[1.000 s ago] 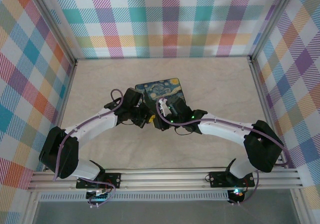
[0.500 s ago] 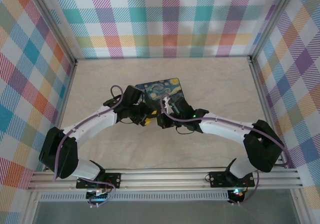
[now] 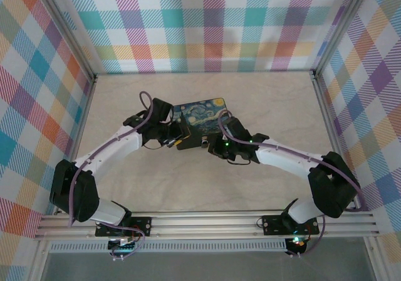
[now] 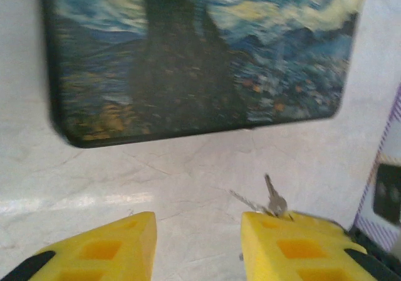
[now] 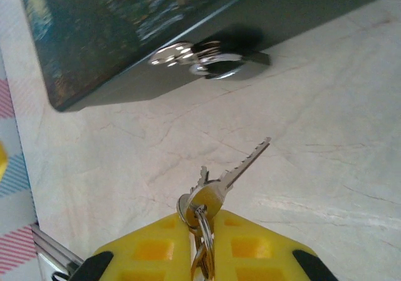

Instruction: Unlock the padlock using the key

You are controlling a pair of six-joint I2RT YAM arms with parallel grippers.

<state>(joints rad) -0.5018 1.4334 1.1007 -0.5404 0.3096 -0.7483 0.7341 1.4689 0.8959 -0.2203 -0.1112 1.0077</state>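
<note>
Right gripper (image 5: 200, 221) is clamping one ring of two keys, the long key (image 5: 237, 167) pointing across open table (image 5: 313, 168) at the single padlock (image 5: 219, 64), which is hanging on the one box's (image 5: 125, 30) near side. Left gripper (image 4: 198, 224) is sitting part-open and empty, just short of the box edge.

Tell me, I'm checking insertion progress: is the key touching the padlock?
Apart. The right wrist view shows a stretch of bare table between the tip of the key and the padlock hanging on the box front.
</note>
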